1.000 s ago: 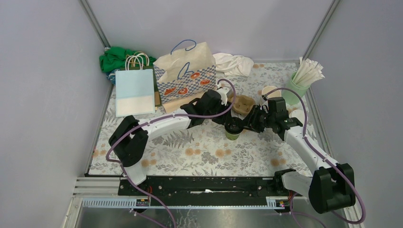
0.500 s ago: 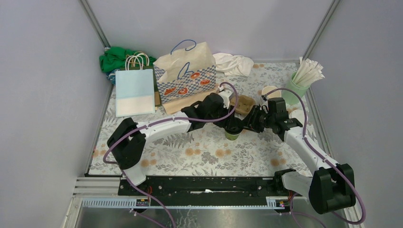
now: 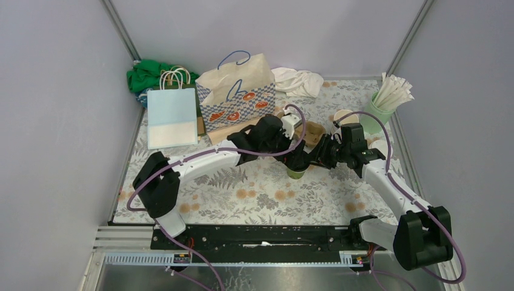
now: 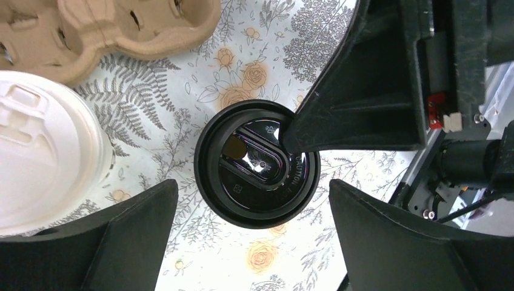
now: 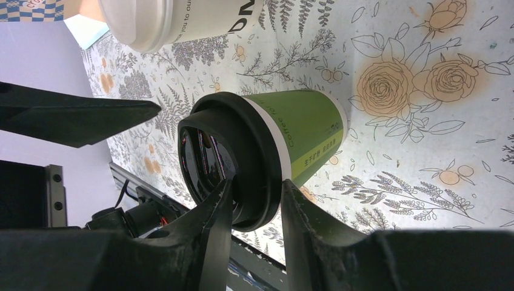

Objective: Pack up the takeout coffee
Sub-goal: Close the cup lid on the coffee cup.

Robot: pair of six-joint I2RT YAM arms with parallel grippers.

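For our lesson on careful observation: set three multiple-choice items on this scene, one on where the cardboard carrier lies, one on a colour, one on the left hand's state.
1. The cardboard carrier lies:
A) just beyond the green cup, on its far side
B) at the near edge, in front of the cup
C) stacked on top of the cup

2. The green cup's lid is:
A) white
B) black
C) red

3. The left hand is:
A) open above the green cup
B) shut on the green cup
C) out of every view

Key:
1 A, the top view shows it behind the cup.
2 B, both wrist views show it black.
3 A, its jaws stand wide apart, touching nothing.
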